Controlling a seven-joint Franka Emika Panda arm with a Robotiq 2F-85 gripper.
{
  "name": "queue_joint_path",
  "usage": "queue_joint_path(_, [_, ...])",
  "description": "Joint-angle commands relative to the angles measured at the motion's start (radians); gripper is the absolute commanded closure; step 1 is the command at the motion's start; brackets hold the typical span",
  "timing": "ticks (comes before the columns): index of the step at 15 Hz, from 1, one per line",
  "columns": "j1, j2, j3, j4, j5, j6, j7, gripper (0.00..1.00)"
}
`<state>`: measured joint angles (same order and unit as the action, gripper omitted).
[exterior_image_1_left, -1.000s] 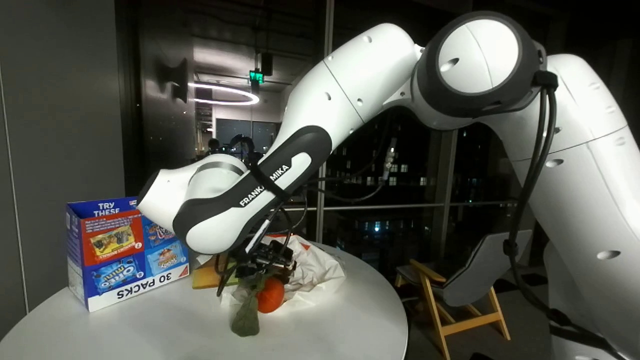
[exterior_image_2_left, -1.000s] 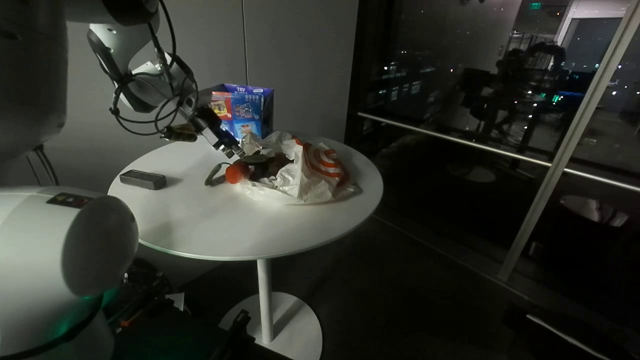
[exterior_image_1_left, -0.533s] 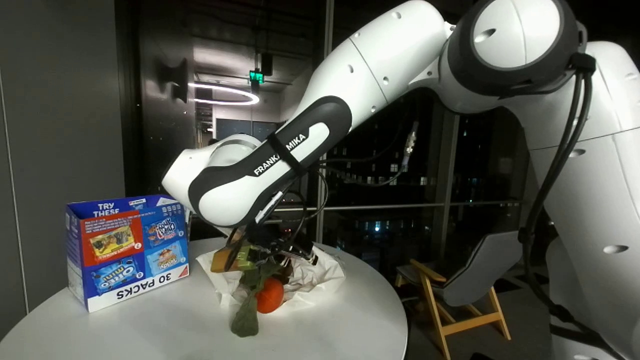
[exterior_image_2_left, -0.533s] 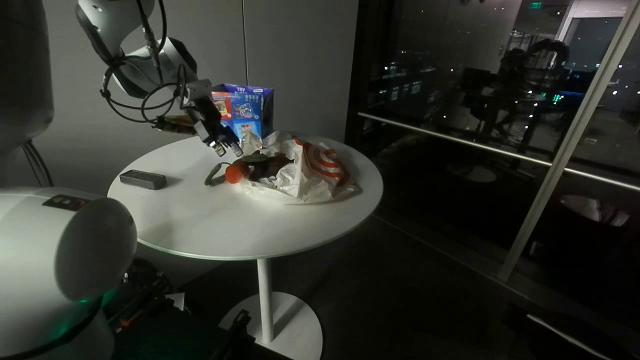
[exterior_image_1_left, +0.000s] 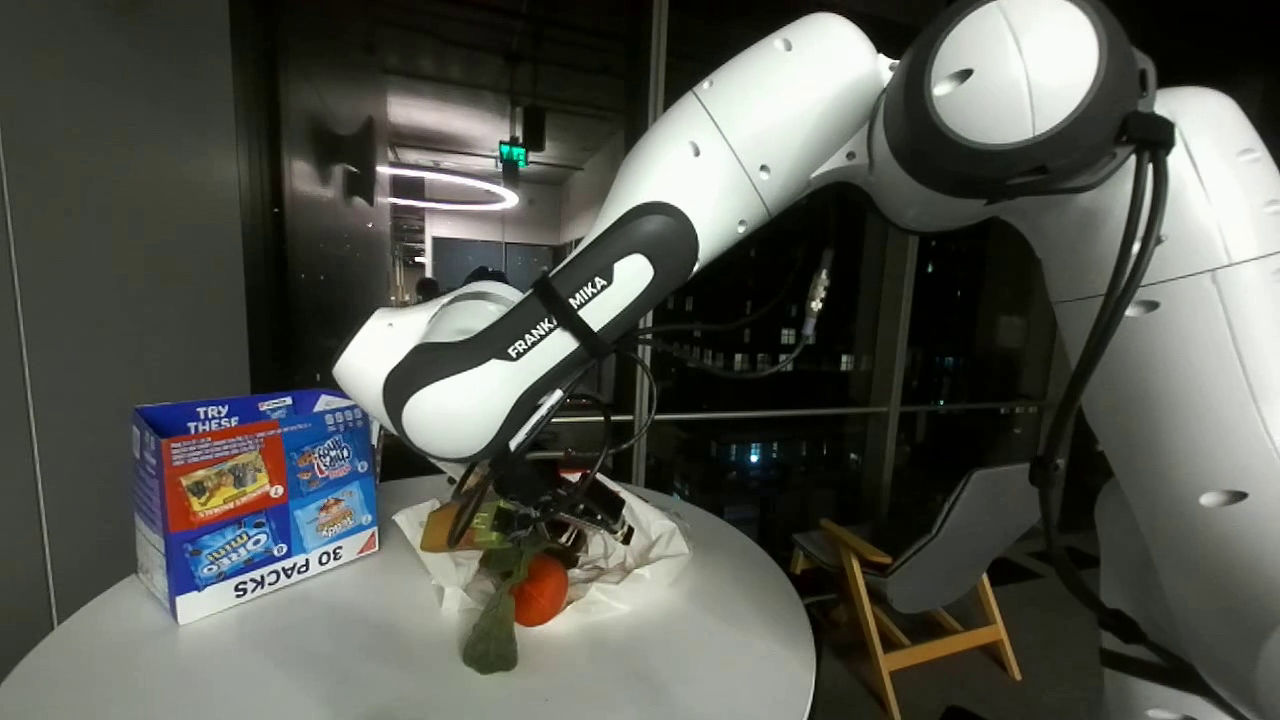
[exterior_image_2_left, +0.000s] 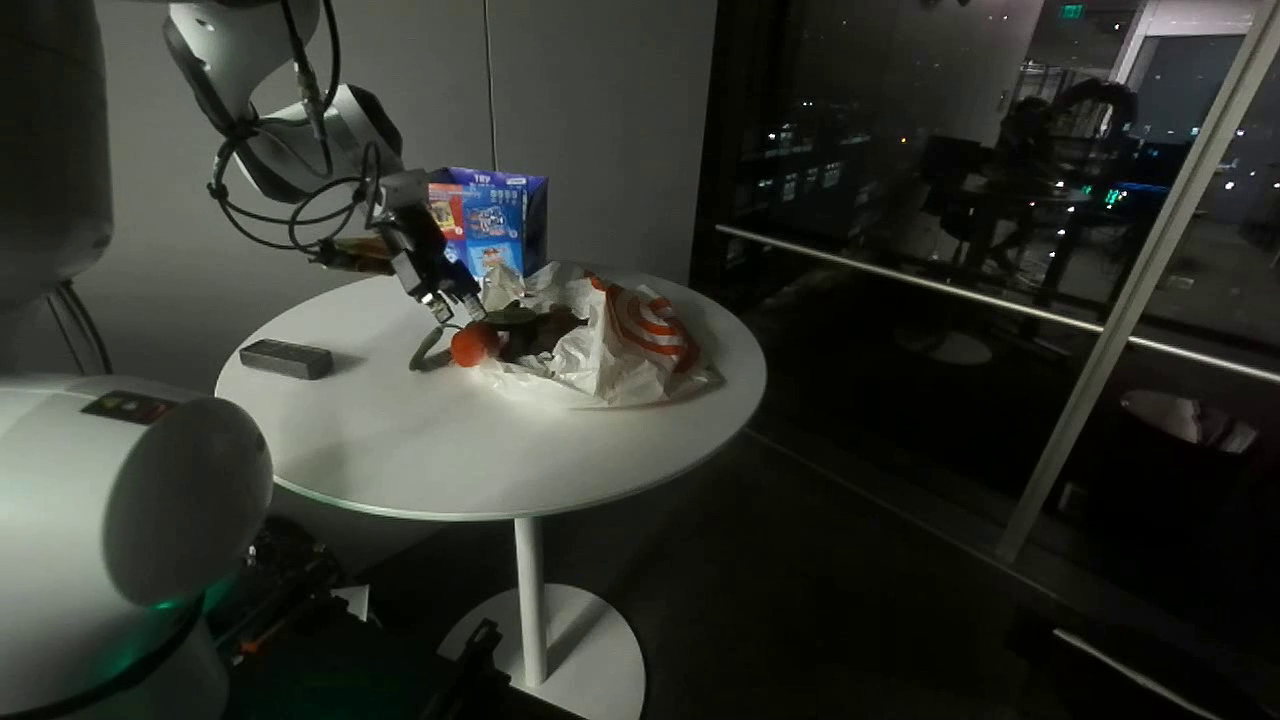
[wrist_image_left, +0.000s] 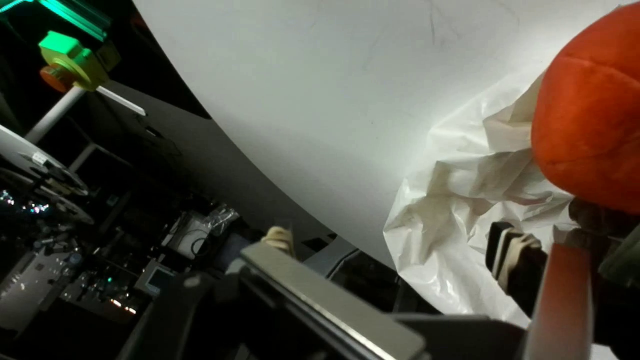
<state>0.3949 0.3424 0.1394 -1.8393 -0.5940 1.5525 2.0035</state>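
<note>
While the gripper (exterior_image_2_left: 457, 308) hangs near the red ball (exterior_image_2_left: 474, 345) and bag (exterior_image_2_left: 620, 350), its jaws stand apart, empty: positioning judged well advanced, any grasp outstanding.

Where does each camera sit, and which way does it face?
An exterior view: beside the table, facing the snack box and windows; the arm stretches across.
An exterior view: above table height, looking down on the bag; arm and open gripper at picture left.
Wrist view: on the arm, facing the round red object and table edge past the fingers.
Shared in both exterior views: table, snack box, bag, arm.
</note>
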Motion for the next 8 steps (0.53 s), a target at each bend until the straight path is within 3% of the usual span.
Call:
queue_joint_path(1, [-0.047, 0.011, -0.002, 0.008, 0.059, 0.064, 0.037, 0.0])
queue_joint_path(8, [-0.084, 0.058, -0.03, 0.001, 0.111, 0.146, 0.097, 0.0])
